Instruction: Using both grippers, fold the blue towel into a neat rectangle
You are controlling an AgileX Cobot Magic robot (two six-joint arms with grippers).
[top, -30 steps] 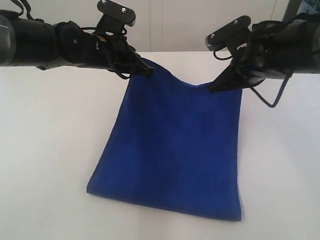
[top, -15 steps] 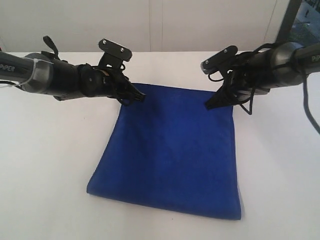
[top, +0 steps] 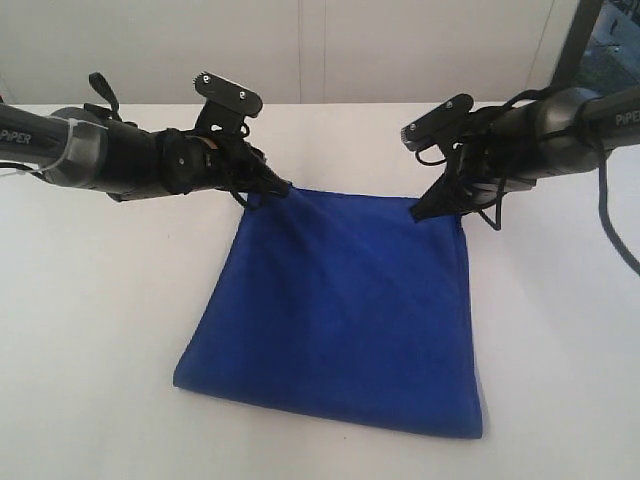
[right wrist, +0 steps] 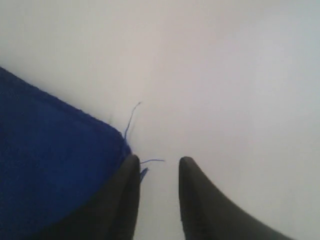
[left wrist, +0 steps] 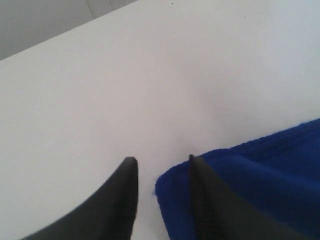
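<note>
Blue towel (top: 340, 310): lies flat on the white tabletop (top: 100, 300), roughly rectangular, with its far edge at the two hands.
Left hand (left wrist: 160, 200): at the towel's far left corner, fingers apart with the corner between them; it rests against one finger, unpinched.
Right hand (right wrist: 155, 200): at the towel's far right corner, fingers apart with nothing between them; the corner lies just beside one finger.
Step, as I judge it: releasing the far corners.
Doing it well: lift both hands straight up together before you pull away, so no finger drags the hem askew.
Watch: loose threads (right wrist: 131, 117) at the far right corner could snag a finger.
Writing: "PiPER" in white on the left arm (top: 22, 135); the same lettering on the right arm (top: 626, 116) is cut off by the frame edge.
</note>
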